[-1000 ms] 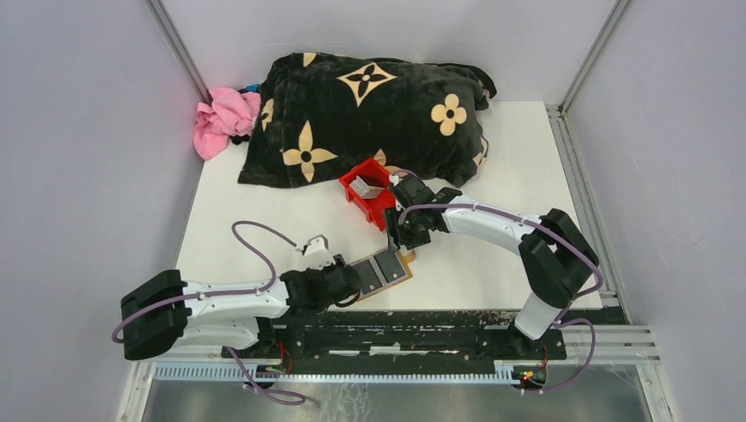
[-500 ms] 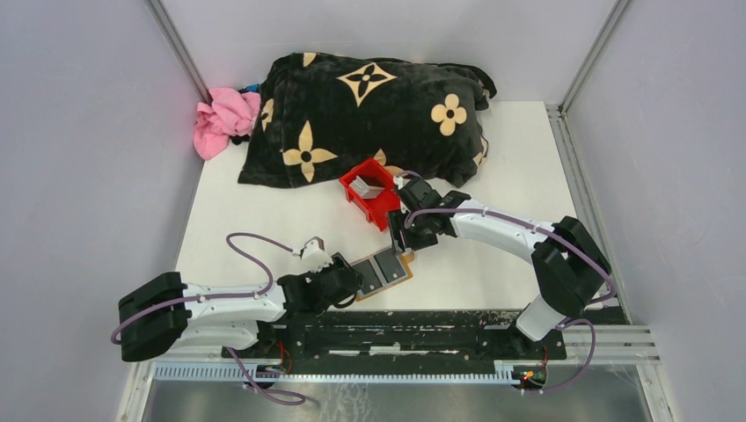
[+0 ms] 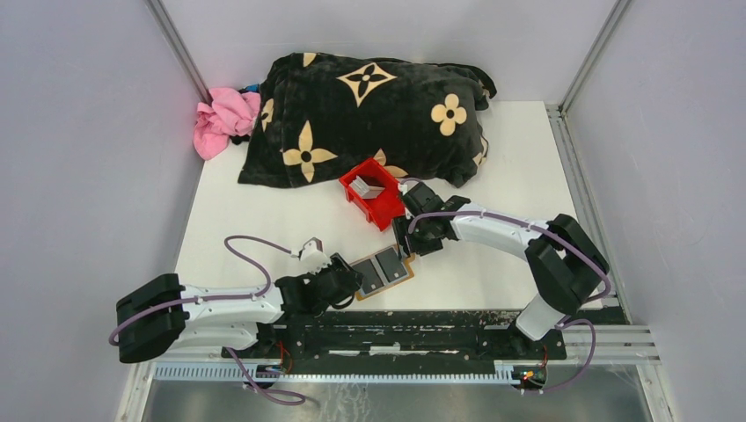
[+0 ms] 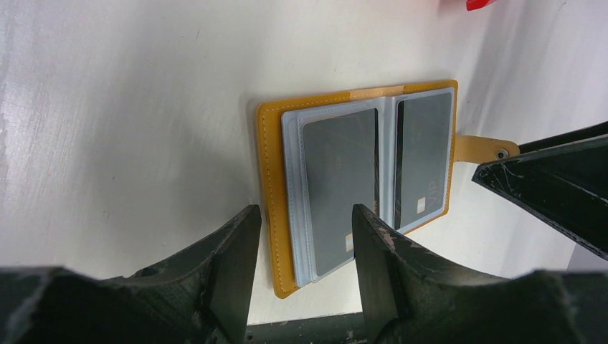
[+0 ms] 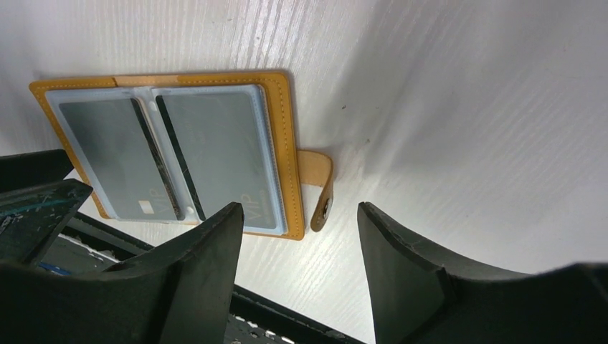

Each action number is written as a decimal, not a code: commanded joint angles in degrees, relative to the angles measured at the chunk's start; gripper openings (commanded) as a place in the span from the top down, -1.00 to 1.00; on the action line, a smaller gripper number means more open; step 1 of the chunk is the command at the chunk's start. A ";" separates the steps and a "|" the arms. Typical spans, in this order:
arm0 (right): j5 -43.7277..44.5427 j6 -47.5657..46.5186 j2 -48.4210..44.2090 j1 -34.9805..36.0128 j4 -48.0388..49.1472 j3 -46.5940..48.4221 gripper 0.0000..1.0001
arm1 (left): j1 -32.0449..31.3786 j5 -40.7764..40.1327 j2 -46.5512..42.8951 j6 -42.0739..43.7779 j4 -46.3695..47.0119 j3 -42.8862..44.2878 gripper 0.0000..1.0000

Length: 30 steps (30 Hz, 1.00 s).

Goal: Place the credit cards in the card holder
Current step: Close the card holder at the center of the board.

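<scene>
The tan card holder (image 3: 384, 270) lies open and flat near the table's front edge. Two grey credit cards sit in its clear pockets, one (image 4: 340, 179) on the left page and one (image 4: 423, 158) on the right. My left gripper (image 3: 348, 280) is open, and its fingers straddle the holder's near left corner (image 4: 276, 279) without pinching it. At the strap end, my right gripper (image 3: 412, 243) is also open, just off the snap strap (image 5: 323, 188). Another pale card (image 3: 368, 186) stands in the red bin (image 3: 382, 211).
A black blanket with tan flowers (image 3: 369, 114) fills the back of the table, with a pink cloth (image 3: 224, 119) at its left. The dark rail (image 3: 396, 330) runs along the front edge just below the holder.
Both grippers' jaws have widened a little. The right gripper has shifted slightly right and toward the front; the left arm has drawn back a little. The holder has stayed put.
</scene>
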 commanded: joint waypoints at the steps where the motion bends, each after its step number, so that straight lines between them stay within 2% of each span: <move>1: -0.06 -0.75 1.85 -0.26 3.42 0.75 -0.31 | -0.14 -1.54 -0.45 -2.02 -2.79 -0.58 -0.17; 9: -0.97 -0.74 5.40 -0.35 4.35 2.42 -0.16 | -0.19 -2.67 -0.75 -1.29 -1.20 -0.48 -0.17; 18: -1.03 -0.10 6.20 -0.48 4.35 2.73 -0.01 | -0.04 -4.02 -0.97 3.02 5.96 -0.75 -0.17; 30: -1.96 0.68 6.27 -0.50 4.26 2.54 0.06 | 0.19 -6.48 -4.27 9.07 12.19 0.00 -0.18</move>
